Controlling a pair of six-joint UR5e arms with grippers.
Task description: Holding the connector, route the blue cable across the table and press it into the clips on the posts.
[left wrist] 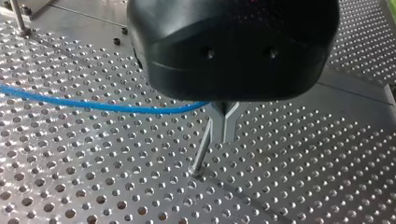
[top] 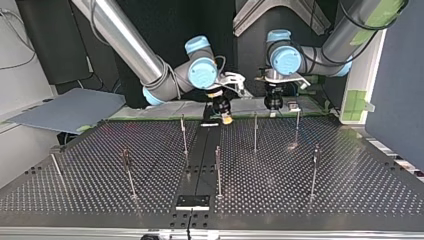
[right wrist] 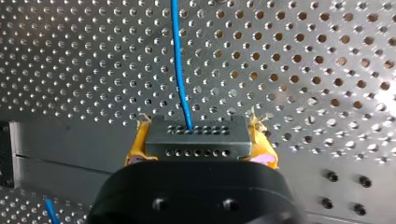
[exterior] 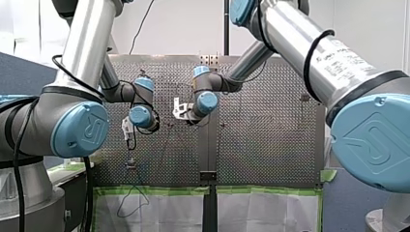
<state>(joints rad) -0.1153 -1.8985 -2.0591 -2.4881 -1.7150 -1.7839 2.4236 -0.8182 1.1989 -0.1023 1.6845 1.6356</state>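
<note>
Looking along the right wrist view, you see the right jaws closed on the connector, yellow pads at both its sides; the blue cable leaves it ahead, over the tabletop. For the left jaws you cannot tell; the cable goes hidden behind them

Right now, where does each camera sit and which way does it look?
Front: behind my shoulders, looking over the table; both arms show.
Top: across the table, facing both arms.
Left wrist: on my left arm, over the blue cable; its black body shows.
Right wrist: on my right arm; yellow fingers clamp the connector.
Both wrist views share the blue cable.
</note>
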